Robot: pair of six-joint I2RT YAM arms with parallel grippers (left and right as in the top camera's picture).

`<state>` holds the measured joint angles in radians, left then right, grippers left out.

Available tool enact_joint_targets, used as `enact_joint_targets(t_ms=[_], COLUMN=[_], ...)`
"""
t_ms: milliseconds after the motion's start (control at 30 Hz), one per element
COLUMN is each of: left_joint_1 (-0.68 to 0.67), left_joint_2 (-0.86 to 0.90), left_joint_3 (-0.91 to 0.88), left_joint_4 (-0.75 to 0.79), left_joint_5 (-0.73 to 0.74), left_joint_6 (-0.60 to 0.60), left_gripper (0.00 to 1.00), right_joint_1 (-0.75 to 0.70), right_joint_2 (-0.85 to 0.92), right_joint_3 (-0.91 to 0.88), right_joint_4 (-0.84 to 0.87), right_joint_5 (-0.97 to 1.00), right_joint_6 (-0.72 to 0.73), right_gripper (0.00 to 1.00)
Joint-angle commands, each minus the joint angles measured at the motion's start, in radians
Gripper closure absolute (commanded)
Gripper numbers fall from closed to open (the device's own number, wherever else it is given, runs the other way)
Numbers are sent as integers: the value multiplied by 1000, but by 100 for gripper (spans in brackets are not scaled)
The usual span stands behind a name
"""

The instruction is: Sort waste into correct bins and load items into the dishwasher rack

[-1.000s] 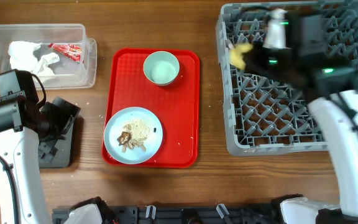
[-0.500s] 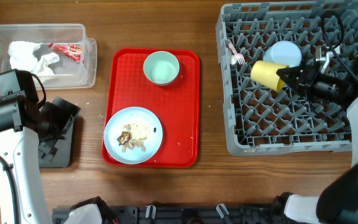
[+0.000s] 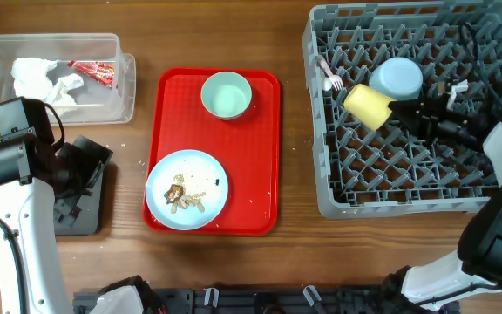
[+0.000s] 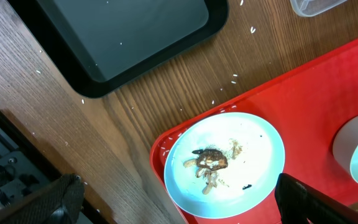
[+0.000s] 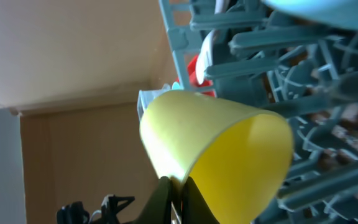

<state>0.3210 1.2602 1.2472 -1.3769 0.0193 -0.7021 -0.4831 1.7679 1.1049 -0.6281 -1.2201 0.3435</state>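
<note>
Item: small yellow plastic cup (image 3: 364, 103), smooth, tapered, tipped sideways; rim pinched in my right gripper (image 3: 394, 107), over the pegged grey plastic rack (image 3: 356, 196). My left gripper (image 4: 179, 199): spread wide, empty.

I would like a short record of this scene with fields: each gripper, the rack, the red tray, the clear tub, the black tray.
left gripper: open, holding nothing
right gripper: shut on the rim of the yellow cup, cup tipped on its side over the rack
rack: blue bowl, fork
red tray: green bowl, blue plate with food scraps
clear tub: napkins, wrapper
black tray: beside the left arm
</note>
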Motion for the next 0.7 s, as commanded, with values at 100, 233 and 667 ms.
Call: enact_joint_targets(t_ms=[100,233,667], left_joint_1=[5,5,5], left_joint_2=[-3,-3,-3], left_joint_3=[-4,-4,-4], left_joint_4=[0,0,0], left_joint_5=[-17,-17,-17], left_joint_6=[-17,-17,-17], left_gripper=[0,0,0], right_joint_1=[-84,-106,-56], right_joint_2=[21,21,-211], right_joint_3=[-2,4,23], right_joint_4=[-1,-1,-39], right_joint_5=[210,232,192], right_joint_6=[-29,-29,-135], right_gripper=[96,96,95])
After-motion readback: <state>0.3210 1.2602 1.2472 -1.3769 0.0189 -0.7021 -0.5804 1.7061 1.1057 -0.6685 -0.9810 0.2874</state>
